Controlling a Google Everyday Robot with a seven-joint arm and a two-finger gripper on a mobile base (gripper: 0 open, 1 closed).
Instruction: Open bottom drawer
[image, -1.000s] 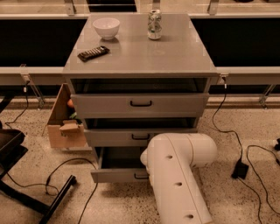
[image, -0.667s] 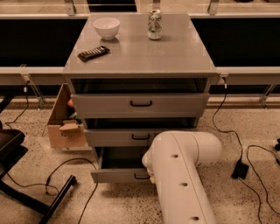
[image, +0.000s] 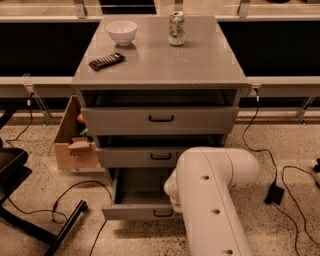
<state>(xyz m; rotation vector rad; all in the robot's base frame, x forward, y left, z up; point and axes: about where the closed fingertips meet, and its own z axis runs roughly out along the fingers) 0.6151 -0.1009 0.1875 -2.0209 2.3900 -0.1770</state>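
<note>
bottom drawer being pulled out, partly open. gripper being held at handle, largely hidden behind arm; grasp state cannot be told. next: straight outward pull being needed.

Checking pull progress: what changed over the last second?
The bottom drawer slid a little further out toward the camera; the arm shifted slightly right. The gripper is hidden behind the arm at the drawer front. Upper drawers, bowl, can, remote unchanged.
</note>
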